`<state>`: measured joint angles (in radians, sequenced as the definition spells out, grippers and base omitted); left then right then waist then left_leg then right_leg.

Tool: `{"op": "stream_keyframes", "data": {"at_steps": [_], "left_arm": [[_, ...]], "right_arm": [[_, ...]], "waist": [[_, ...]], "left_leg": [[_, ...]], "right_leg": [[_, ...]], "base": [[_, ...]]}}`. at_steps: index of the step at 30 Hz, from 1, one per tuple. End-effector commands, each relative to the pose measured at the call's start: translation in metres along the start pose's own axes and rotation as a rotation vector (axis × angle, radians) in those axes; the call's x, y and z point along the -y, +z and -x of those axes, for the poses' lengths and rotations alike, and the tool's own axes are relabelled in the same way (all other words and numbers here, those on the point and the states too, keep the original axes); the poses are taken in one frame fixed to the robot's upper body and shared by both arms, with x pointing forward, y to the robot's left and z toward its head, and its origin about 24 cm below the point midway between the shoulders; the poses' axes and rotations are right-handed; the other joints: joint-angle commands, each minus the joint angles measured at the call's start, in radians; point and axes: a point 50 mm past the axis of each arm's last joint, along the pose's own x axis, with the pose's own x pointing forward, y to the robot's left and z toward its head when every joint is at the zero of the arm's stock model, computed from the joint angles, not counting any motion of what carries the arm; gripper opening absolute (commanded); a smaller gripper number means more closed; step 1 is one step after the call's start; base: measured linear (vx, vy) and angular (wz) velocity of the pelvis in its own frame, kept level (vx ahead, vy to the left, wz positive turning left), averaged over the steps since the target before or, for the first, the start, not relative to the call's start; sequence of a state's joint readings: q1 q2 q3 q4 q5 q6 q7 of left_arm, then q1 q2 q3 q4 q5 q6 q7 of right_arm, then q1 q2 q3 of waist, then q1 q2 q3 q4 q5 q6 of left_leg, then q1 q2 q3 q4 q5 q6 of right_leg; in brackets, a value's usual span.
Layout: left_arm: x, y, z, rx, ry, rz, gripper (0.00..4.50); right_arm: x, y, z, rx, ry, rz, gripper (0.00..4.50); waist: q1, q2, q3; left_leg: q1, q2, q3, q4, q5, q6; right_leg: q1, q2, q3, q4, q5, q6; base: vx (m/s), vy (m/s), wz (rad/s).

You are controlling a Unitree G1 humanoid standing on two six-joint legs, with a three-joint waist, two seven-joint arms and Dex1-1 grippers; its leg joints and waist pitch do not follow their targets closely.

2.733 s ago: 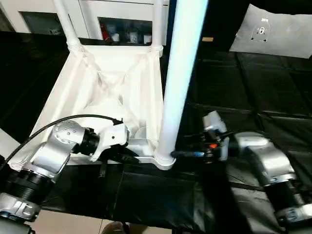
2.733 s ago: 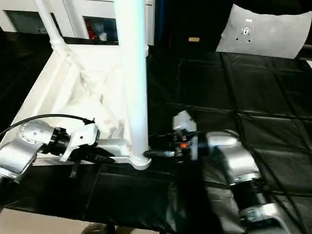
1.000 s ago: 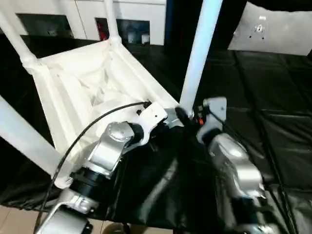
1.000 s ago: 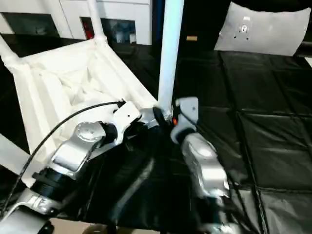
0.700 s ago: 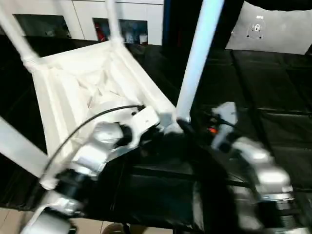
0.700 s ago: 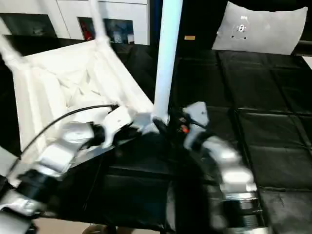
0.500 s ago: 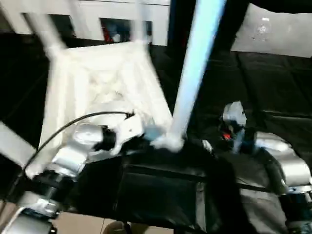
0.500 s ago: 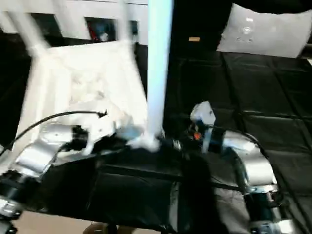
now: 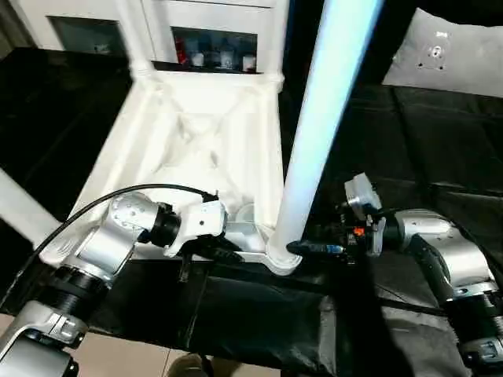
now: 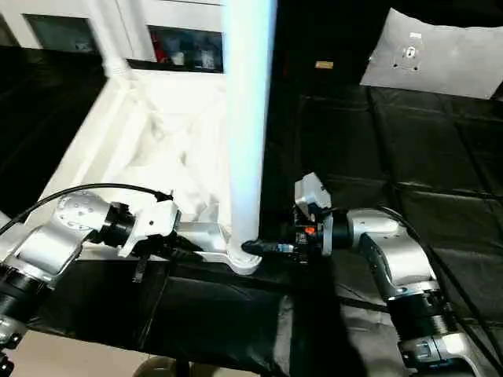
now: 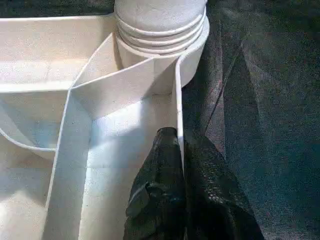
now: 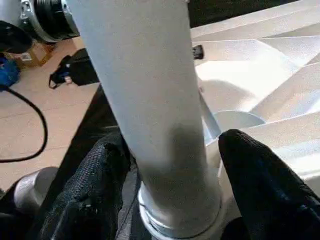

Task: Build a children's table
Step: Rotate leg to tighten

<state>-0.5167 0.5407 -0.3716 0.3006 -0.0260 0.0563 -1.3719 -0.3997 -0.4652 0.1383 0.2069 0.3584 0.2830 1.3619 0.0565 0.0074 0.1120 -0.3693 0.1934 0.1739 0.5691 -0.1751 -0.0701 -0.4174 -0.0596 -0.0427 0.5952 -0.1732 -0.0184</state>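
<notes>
With the left pincer (image 11: 177, 165) clamped on the tabletop (image 9: 196, 133) rim, the right pincer (image 12: 167, 180), fingers apart around the leg (image 9: 318, 133) beside its socket, needed to close squarely before twisting.

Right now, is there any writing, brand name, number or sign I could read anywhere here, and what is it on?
No text can be read.
Grey sheet on the dark floor covering: a small round mark, too small to read.
Bottles behind the cabinet's glass door: labels too blurred to read.
Tabletop and near leg: plain white, no markings.
</notes>
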Motion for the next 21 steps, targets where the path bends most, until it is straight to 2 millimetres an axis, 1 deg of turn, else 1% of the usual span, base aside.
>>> {"op": "stream_keyframes", "data": {"at_steps": [1,2,4,5,8,11,12,14,15,16,17,18,19,20,21], "left_arm": [[0.007,0.002,-0.011,-0.021,-0.109,-0.035,0.00],[0.007,0.002,-0.011,-0.021,-0.111,-0.036,0.00],[0.007,0.001,-0.010,-0.022,-0.114,-0.037,0.00],[0.007,0.001,-0.010,-0.023,-0.116,-0.037,0.00],[0.006,0.000,-0.010,-0.026,-0.115,-0.036,0.00],[0.006,-0.001,-0.010,-0.025,-0.107,-0.031,0.00],[0.006,-0.001,-0.010,-0.024,-0.101,-0.027,0.00],[0.005,-0.002,-0.010,-0.024,-0.077,-0.015,0.00],[0.005,-0.002,-0.010,-0.025,-0.072,-0.013,0.00],[0.002,-0.001,-0.011,-0.026,-0.019,0.012,0.00],[0.001,0.000,-0.012,-0.026,0.003,0.023,0.00],[-0.004,0.004,-0.014,-0.016,0.065,0.048,0.00],[-0.004,0.004,-0.014,-0.016,0.065,0.048,0.00],[-0.009,0.010,-0.018,0.008,0.141,0.078,0.00],[-0.015,0.019,-0.024,0.048,0.219,0.109,0.00]], "right_arm": [[0.000,0.003,-0.001,0.002,0.031,-0.002,2.69],[0.000,0.002,-0.002,-0.001,0.038,-0.005,2.61],[0.000,0.001,-0.002,-0.004,0.050,-0.010,2.40],[-0.001,0.001,-0.002,-0.006,0.055,-0.012,2.40],[-0.002,0.001,-0.003,-0.007,0.065,-0.015,2.11],[-0.003,-0.001,-0.005,-0.009,0.066,-0.022,1.96],[-0.004,-0.002,-0.005,-0.010,0.064,-0.028,1.96],[-0.006,-0.004,-0.007,-0.004,0.051,-0.040,1.95],[-0.006,-0.004,-0.007,-0.002,0.048,-0.042,1.94],[-0.007,-0.005,-0.011,0.010,0.004,-0.053,1.93],[-0.008,-0.006,-0.012,0.014,-0.014,-0.055,1.93],[-0.007,-0.006,-0.019,0.024,-0.091,-0.046,1.93],[-0.007,-0.006,-0.019,0.024,-0.091,-0.046,1.93],[-0.005,-0.006,-0.027,0.037,-0.201,-0.037,1.93],[-0.002,-0.006,-0.036,0.058,-0.318,-0.049,1.93]], "waist": [[-0.006,-0.006,-0.068],[-0.005,-0.004,-0.068],[-0.005,-0.005,-0.069],[-0.005,-0.005,-0.069],[-0.004,-0.005,-0.069],[-0.004,-0.004,-0.068],[-0.004,-0.003,-0.066],[-0.004,-0.003,-0.067],[-0.004,-0.001,-0.066],[-0.004,-0.003,-0.066],[-0.003,-0.001,-0.064],[-0.006,-0.005,-0.063],[-0.006,-0.004,-0.061],[-0.011,-0.004,-0.057],[-0.017,-0.011,-0.050]], "left_leg": [[0.009,0.034,0.002,-0.054,-0.134,0.091],[0.010,0.034,0.002,-0.054,-0.134,0.091],[0.010,0.034,0.002,-0.053,-0.133,0.091],[0.010,0.033,0.002,-0.053,-0.132,0.091],[0.009,0.033,0.002,-0.053,-0.128,0.092],[0.009,0.033,0.002,-0.054,-0.132,0.090],[0.010,0.034,0.001,-0.055,-0.144,0.085],[0.011,0.034,0.002,-0.055,-0.150,0.081],[0.012,0.035,0.001,-0.056,-0.154,0.079],[0.012,0.035,0.001,-0.056,-0.155,0.077],[0.013,0.035,0.001,-0.058,-0.156,0.072],[0.012,0.035,0.001,-0.060,-0.169,0.067],[0.013,0.036,0.000,-0.061,-0.172,0.059],[0.013,0.034,0.000,-0.063,-0.200,0.049],[0.012,0.029,-0.003,-0.067,-0.233,0.021]], "right_leg": [[0.058,-0.065,0.043,-0.058,-0.149,-0.264],[0.057,-0.065,0.042,-0.058,-0.152,-0.262],[0.057,-0.065,0.042,-0.058,-0.150,-0.262],[0.057,-0.064,0.042,-0.058,-0.149,-0.263],[0.058,-0.064,0.042,-0.058,-0.140,-0.263],[0.058,-0.065,0.042,-0.058,-0.147,-0.263],[0.057,-0.064,0.042,-0.060,-0.165,-0.261],[0.056,-0.065,0.042,-0.062,-0.175,-0.257],[0.055,-0.064,0.042,-0.063,-0.179,-0.257],[0.056,-0.064,0.043,-0.063,-0.180,-0.255],[0.054,-0.064,0.043,-0.063,-0.179,-0.254],[0.055,-0.065,0.044,-0.066,-0.200,-0.250],[0.054,-0.066,0.045,-0.066,-0.212,-0.244],[0.050,-0.067,0.045,-0.072,-0.267,-0.234],[0.046,-0.067,0.043,-0.084,-0.400,-0.189]], "base": [[0.000,0.000,0.00],[0.000,0.000,0.00],[0.000,0.000,0.00],[0.000,0.000,0.00],[0.000,0.000,0.00],[0.000,0.000,0.00],[0.000,0.000,0.00],[0.000,0.000,0.00],[0.000,0.000,0.00],[0.000,0.000,0.00],[0.000,0.000,0.00],[0.000,0.000,0.00],[0.000,0.000,0.00],[0.000,0.000,0.00],[0.000,0.000,0.00]]}}
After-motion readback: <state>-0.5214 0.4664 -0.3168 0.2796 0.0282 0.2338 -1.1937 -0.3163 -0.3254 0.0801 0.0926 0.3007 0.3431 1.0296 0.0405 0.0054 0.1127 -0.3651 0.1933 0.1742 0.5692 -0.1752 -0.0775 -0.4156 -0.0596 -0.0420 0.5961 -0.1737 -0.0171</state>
